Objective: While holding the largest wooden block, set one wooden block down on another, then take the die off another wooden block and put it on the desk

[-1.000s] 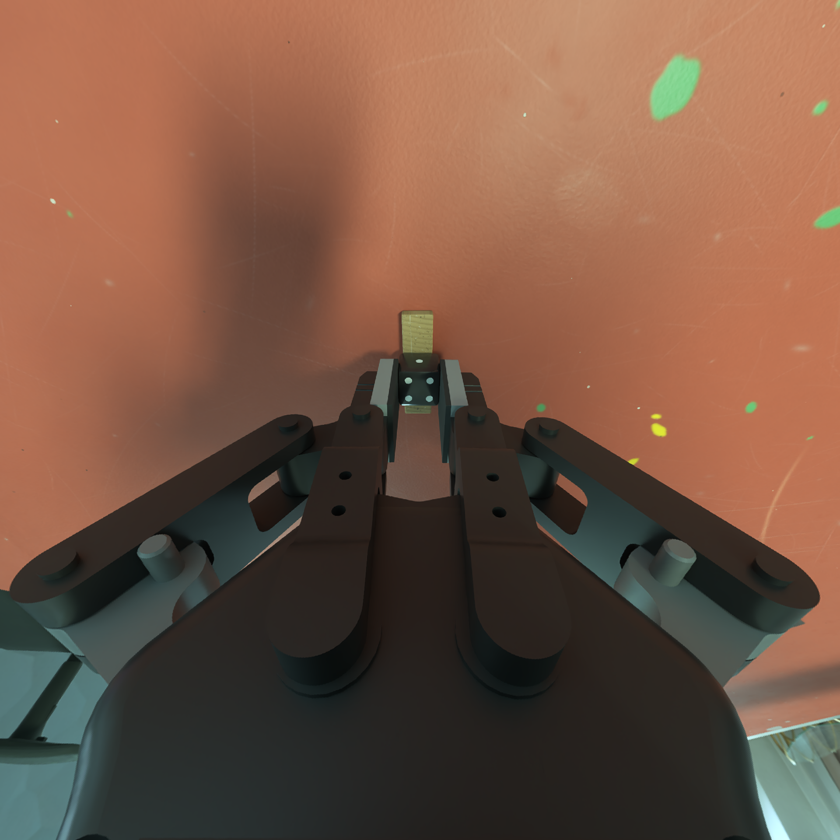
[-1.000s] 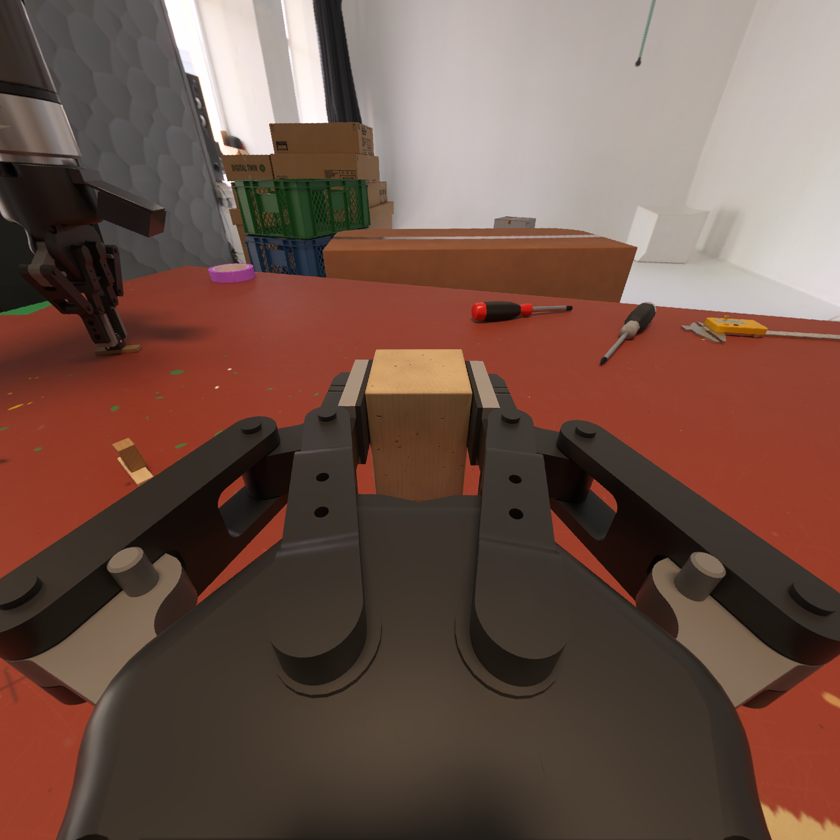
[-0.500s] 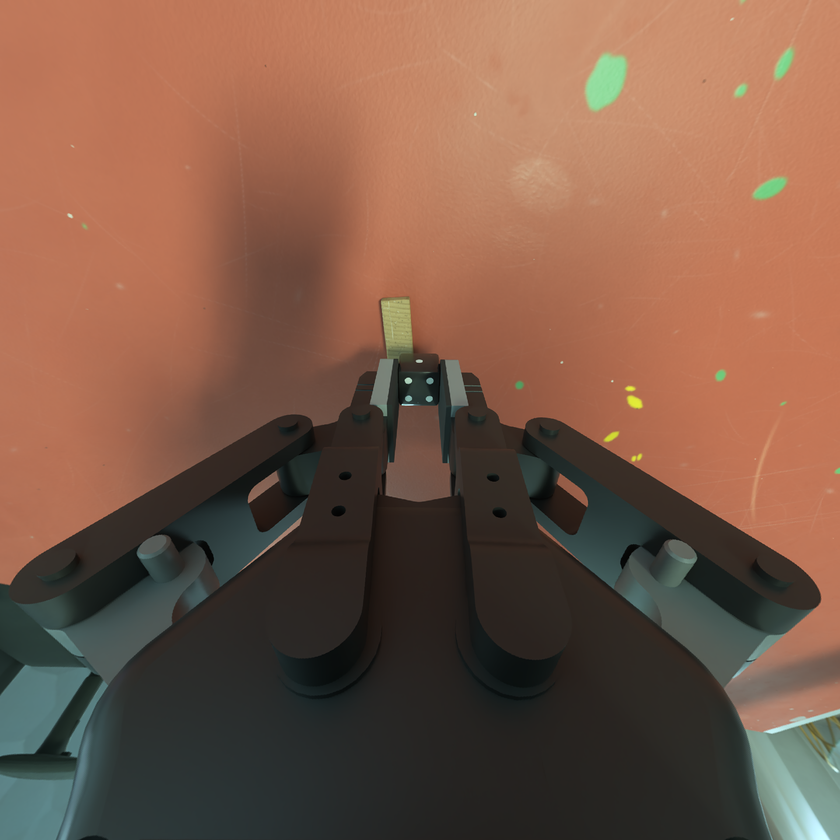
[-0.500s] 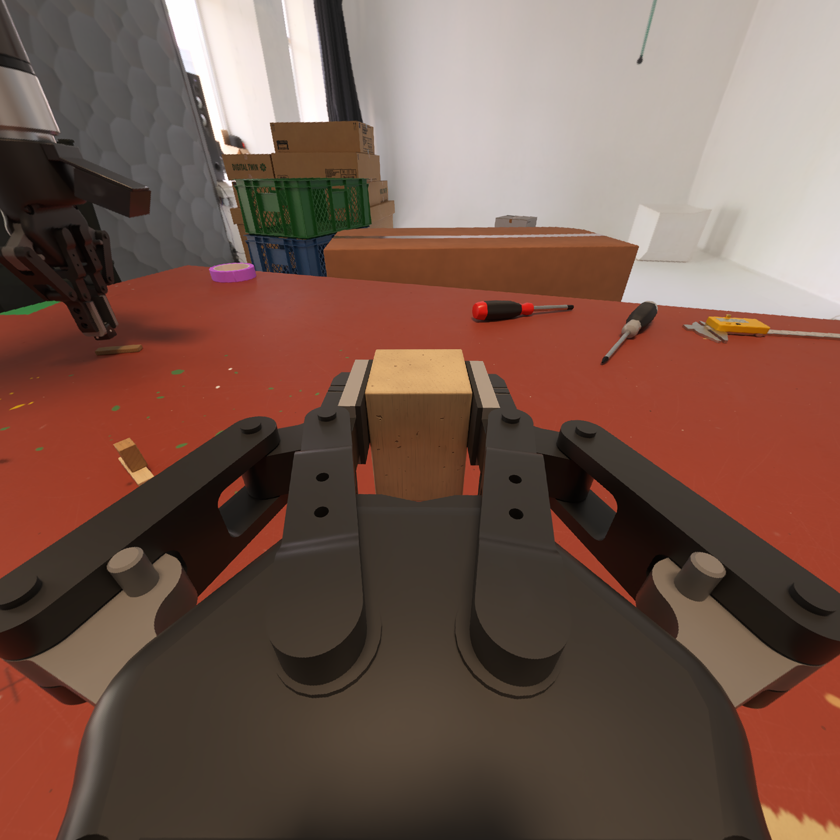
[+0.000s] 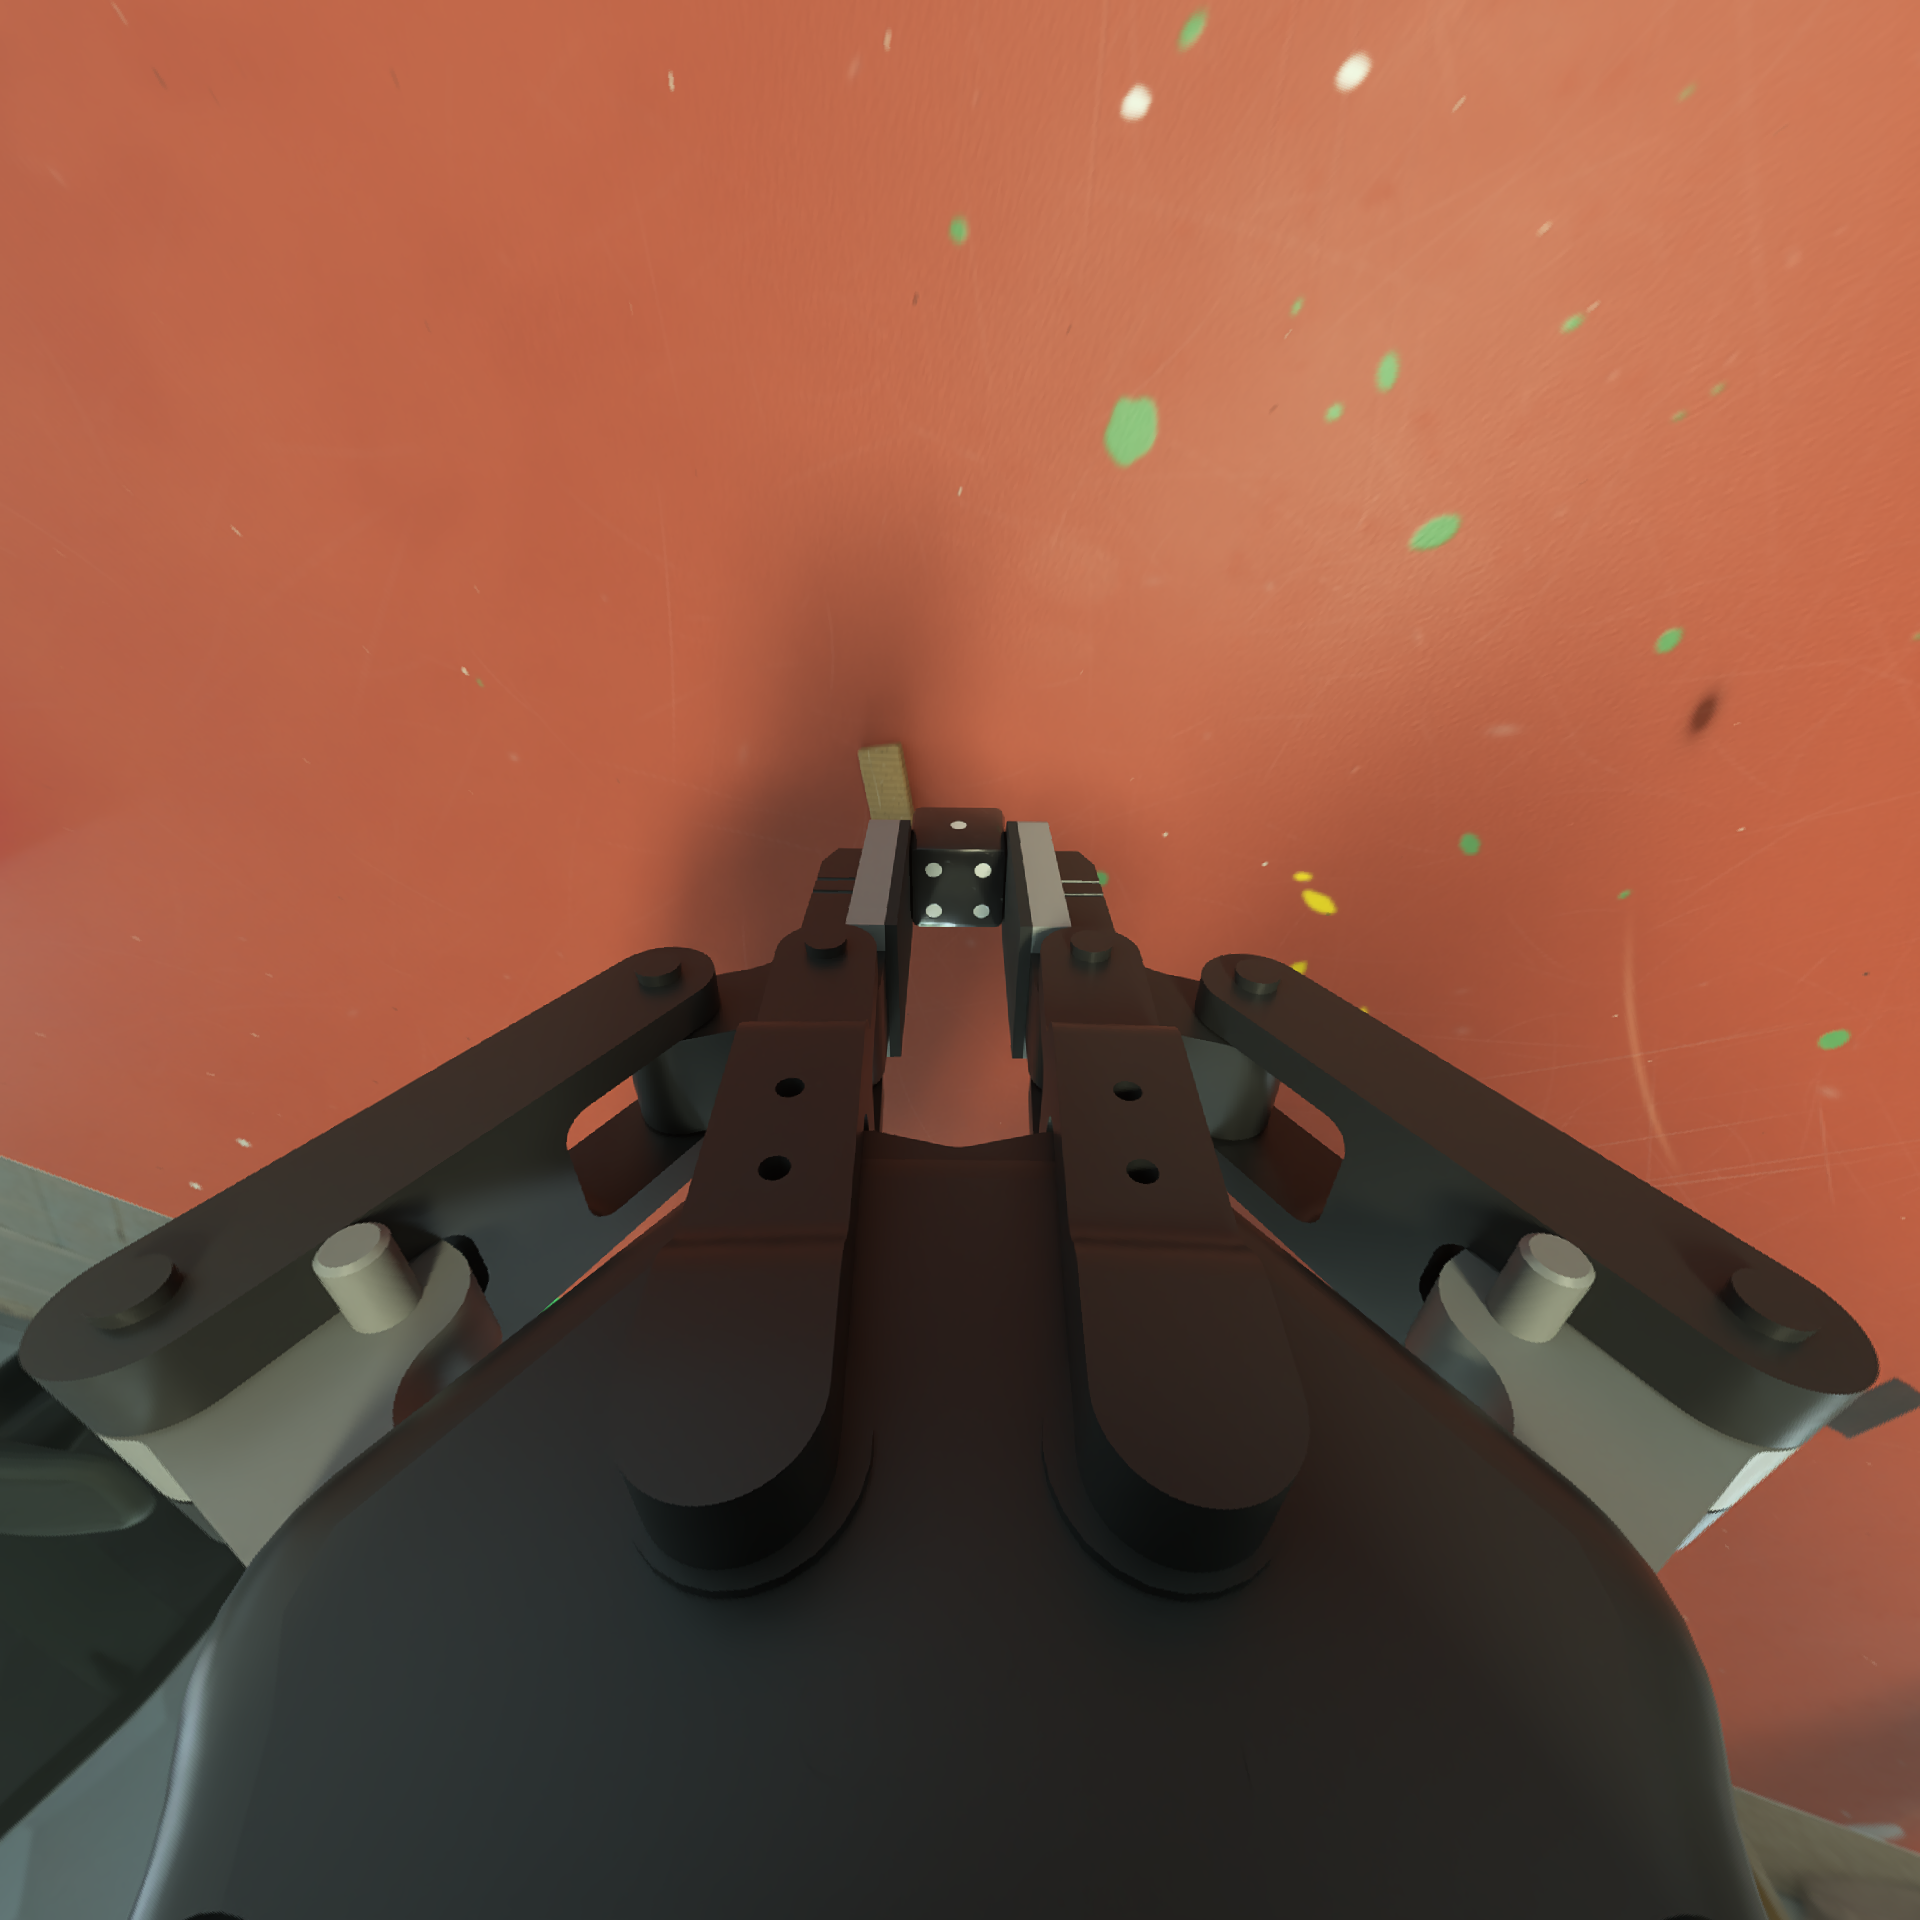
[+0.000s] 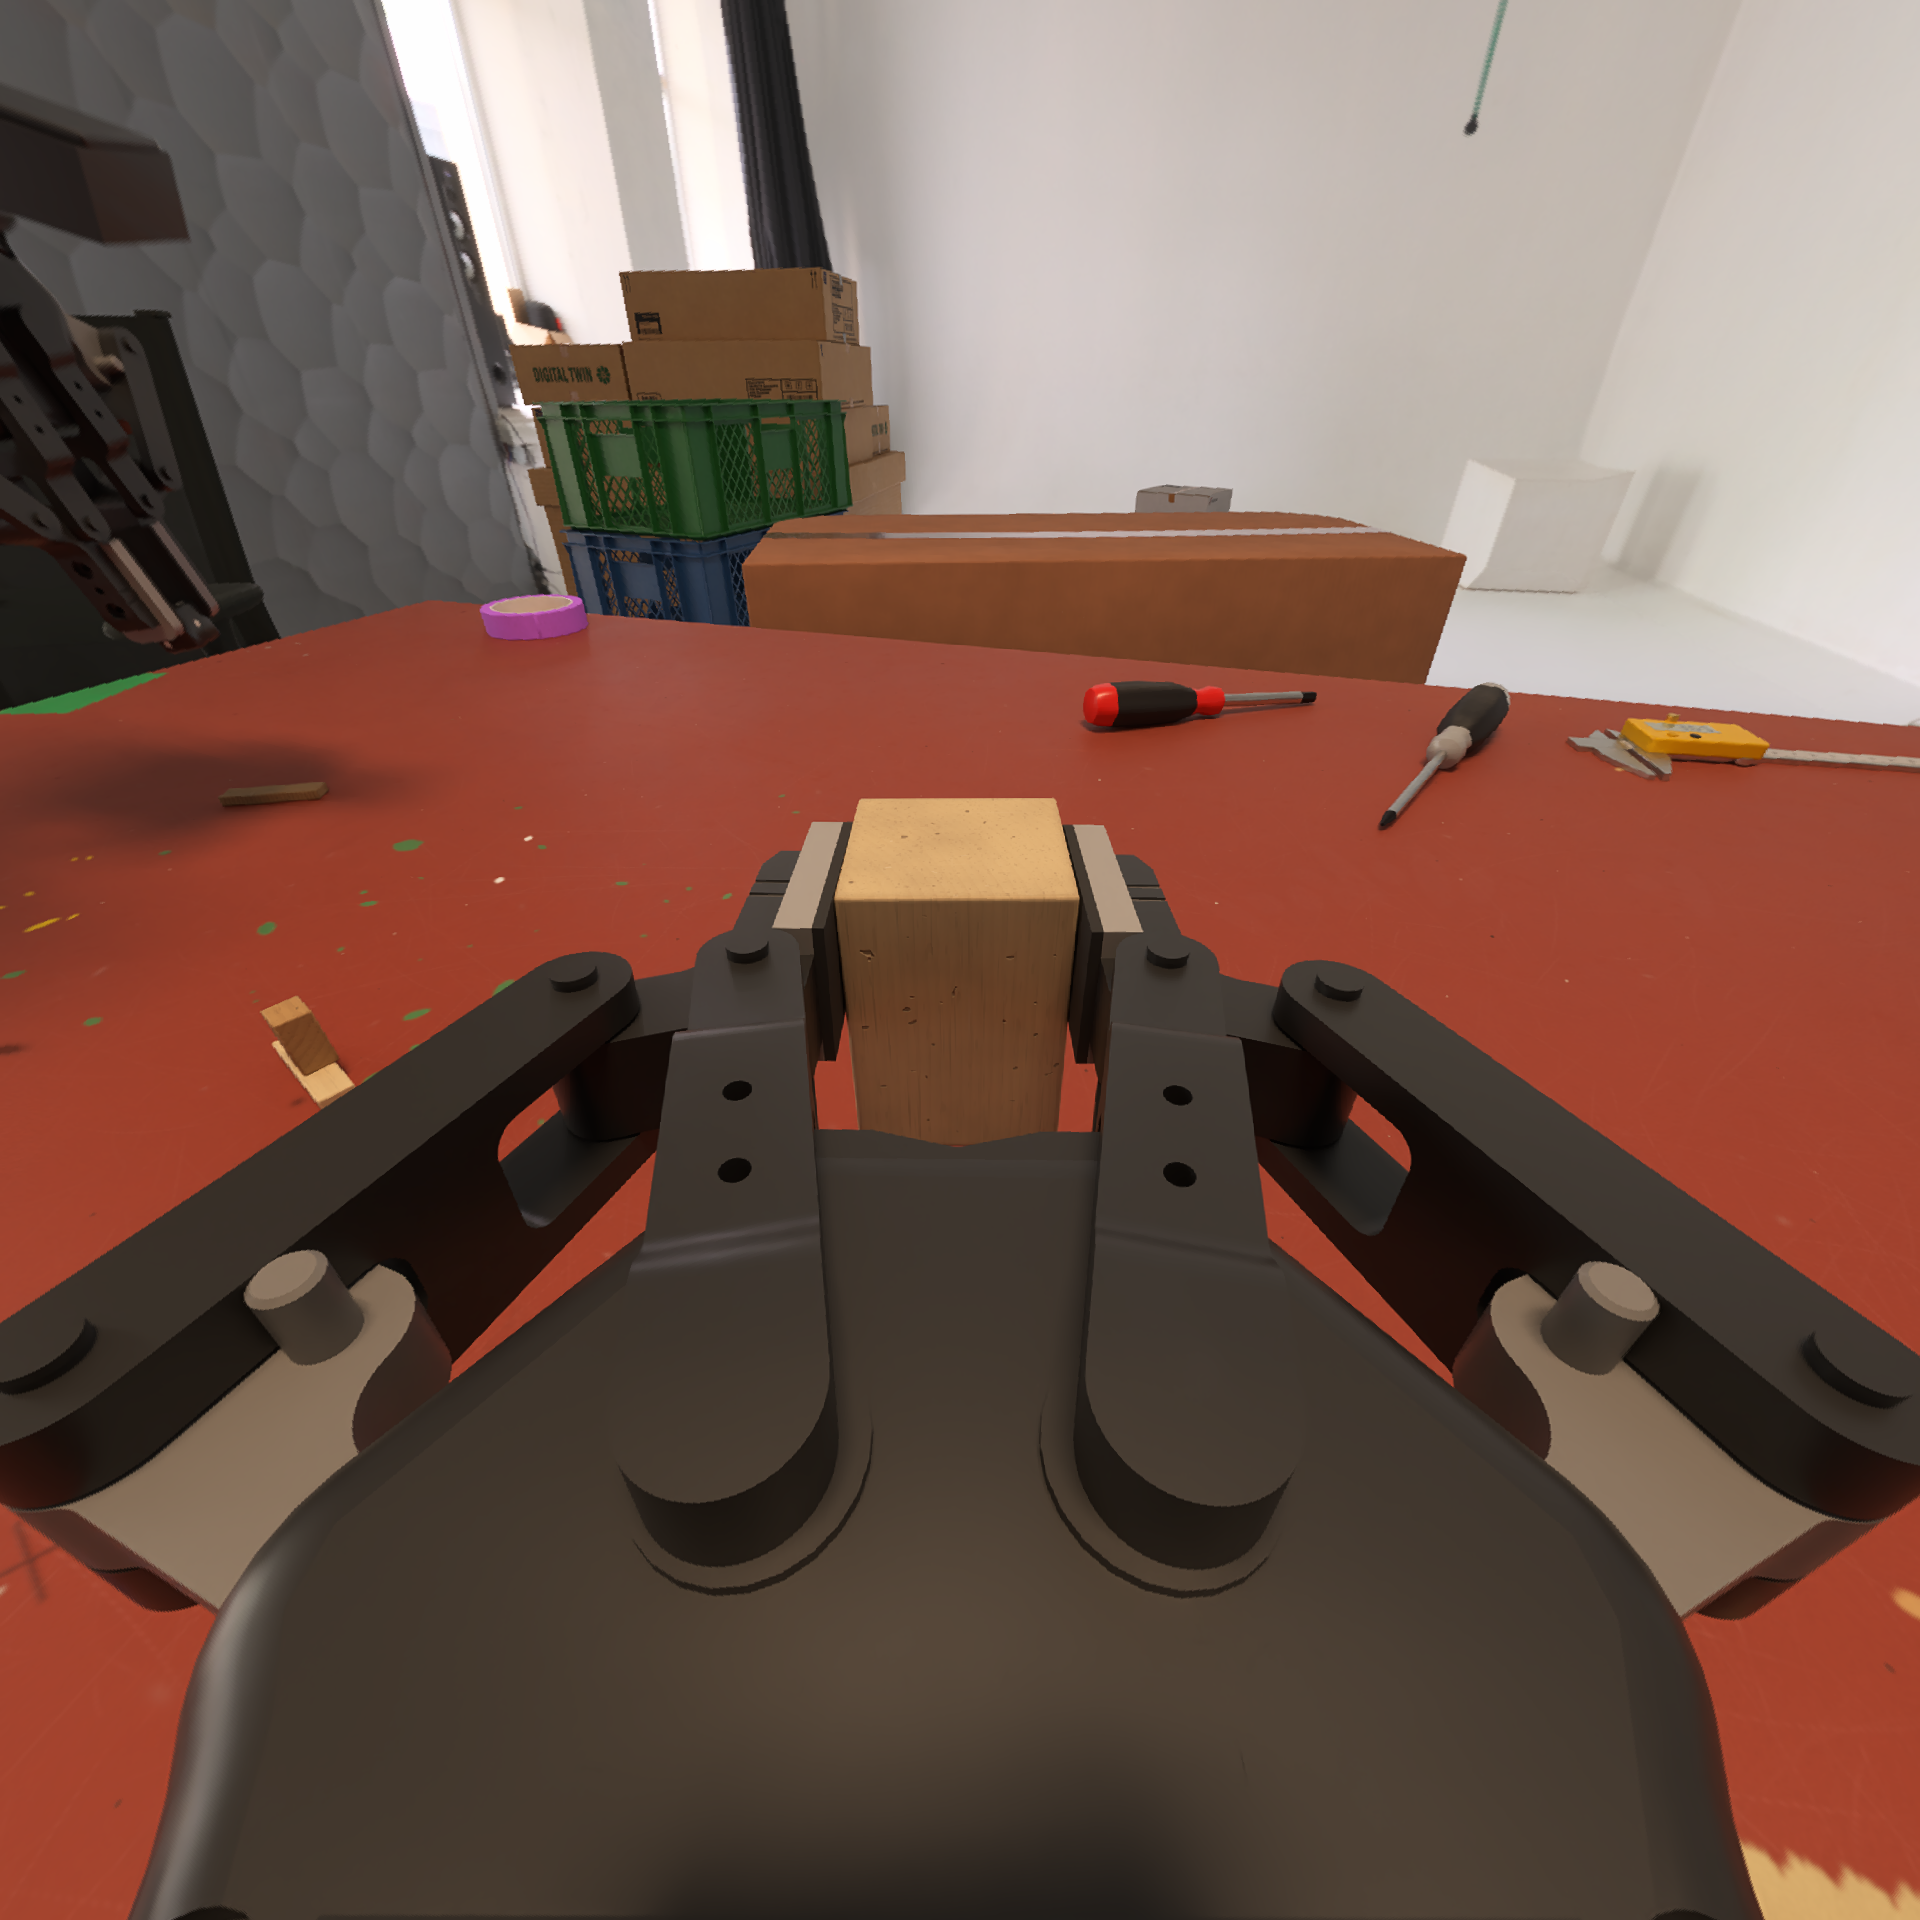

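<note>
My left gripper (image 5: 957,873) is shut on a black die (image 5: 958,871) with white pips and holds it high above the red desk (image 5: 520,416). A thin flat wooden block (image 5: 886,781) lies on the desk below, just left of the die; it also shows in the right wrist view (image 6: 273,794). My right gripper (image 6: 956,883) is shut on the largest wooden block (image 6: 954,966), held above the desk. Two small wooden blocks (image 6: 303,1044) sit one on the other at the left. The left gripper (image 6: 187,621) shows at the far left, raised.
A purple tape roll (image 6: 533,615) lies at the desk's far edge. A red-handled screwdriver (image 6: 1184,702), a black-handled screwdriver (image 6: 1449,743) and a yellow tool (image 6: 1694,740) lie far right. Crates (image 6: 696,468) and cardboard boxes (image 6: 1101,592) stand beyond the desk.
My left gripper has lifted the die off the thin block and risen well above the desk, drifting right of the block. The right gripper has stayed still with the large block.
</note>
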Controlling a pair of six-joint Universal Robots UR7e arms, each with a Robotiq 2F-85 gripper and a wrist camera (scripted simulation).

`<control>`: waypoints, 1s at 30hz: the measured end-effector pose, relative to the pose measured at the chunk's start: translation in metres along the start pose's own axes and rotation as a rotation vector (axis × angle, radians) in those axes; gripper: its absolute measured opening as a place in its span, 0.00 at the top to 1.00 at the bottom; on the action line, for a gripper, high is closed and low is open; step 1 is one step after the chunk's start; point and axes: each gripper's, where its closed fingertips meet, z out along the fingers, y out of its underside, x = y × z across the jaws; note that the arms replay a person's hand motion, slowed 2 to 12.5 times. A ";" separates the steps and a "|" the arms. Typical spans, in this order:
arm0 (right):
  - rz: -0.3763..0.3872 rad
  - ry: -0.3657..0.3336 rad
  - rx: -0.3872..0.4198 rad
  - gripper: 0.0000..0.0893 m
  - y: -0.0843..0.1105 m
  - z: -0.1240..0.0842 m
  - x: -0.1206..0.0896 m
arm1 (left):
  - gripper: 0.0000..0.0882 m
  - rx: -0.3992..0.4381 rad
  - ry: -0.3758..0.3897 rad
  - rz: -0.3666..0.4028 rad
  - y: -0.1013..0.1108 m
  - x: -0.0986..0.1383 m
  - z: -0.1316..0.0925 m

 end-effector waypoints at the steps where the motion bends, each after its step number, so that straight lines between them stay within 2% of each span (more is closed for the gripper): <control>1: 0.000 0.000 0.000 0.62 0.000 0.000 0.000 | 0.82 0.017 -0.010 0.011 -0.004 0.002 -0.005; 7: 0.000 -0.003 -0.005 0.62 0.001 0.000 0.000 | 0.82 0.130 -0.047 0.097 -0.031 0.024 -0.032; 15: -0.001 -0.006 -0.007 0.62 0.001 0.001 -0.001 | 0.82 0.248 -0.025 0.277 -0.073 0.075 -0.049; 22: 0.000 -0.006 -0.002 0.62 0.001 0.000 -0.001 | 0.82 0.285 0.018 0.428 -0.103 0.122 -0.043; 30: 0.005 -0.008 0.003 0.62 0.000 0.000 -0.001 | 0.82 0.283 0.099 0.540 -0.128 0.170 -0.019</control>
